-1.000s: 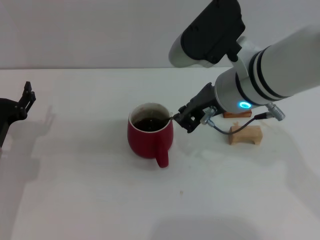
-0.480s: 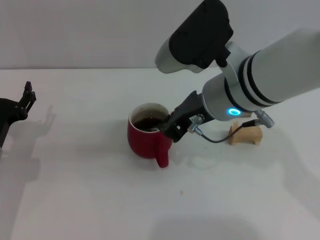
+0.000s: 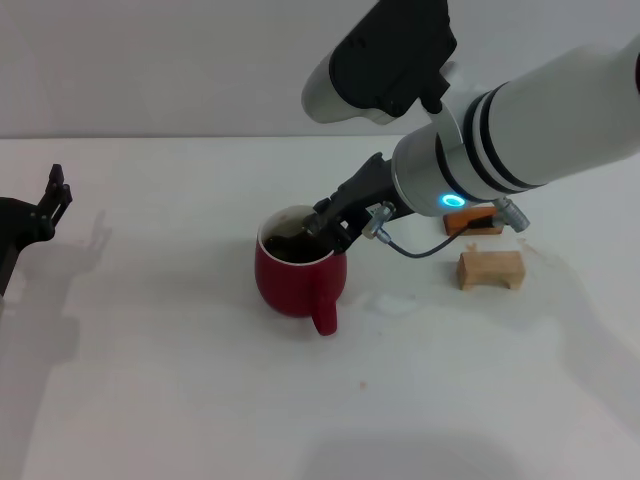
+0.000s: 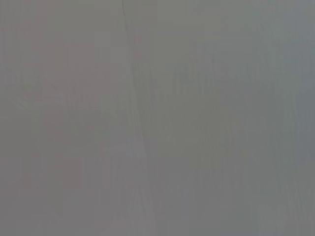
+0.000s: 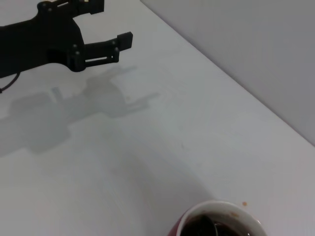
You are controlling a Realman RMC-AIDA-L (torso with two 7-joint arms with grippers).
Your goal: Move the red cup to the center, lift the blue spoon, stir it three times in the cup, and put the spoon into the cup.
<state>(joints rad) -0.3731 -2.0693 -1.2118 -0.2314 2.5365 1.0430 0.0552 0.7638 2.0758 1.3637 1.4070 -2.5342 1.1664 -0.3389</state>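
The red cup (image 3: 297, 275) stands mid-table with dark liquid inside and its handle toward the front. My right gripper (image 3: 326, 222) hangs over the cup's right rim, shut on the blue spoon. The fingers hide the spoon's handle in the head view. In the right wrist view the cup's rim (image 5: 197, 216) shows, and a grey bit of the blue spoon (image 5: 217, 228) dips in the liquid. My left gripper (image 3: 56, 194) is parked far left, well away from the cup, and the right wrist view shows the left gripper (image 5: 112, 25) open and empty.
A tan wooden block (image 3: 490, 270) lies right of the cup, with an orange-brown block (image 3: 470, 224) behind it, partly under my right arm. A cable (image 3: 405, 248) loops down from the right wrist. The left wrist view shows only plain grey.
My right gripper has moved left and toward the back, from beside the cup's right side to above its rim, carrying the spoon across the liquid. Cup and left arm have stayed still.
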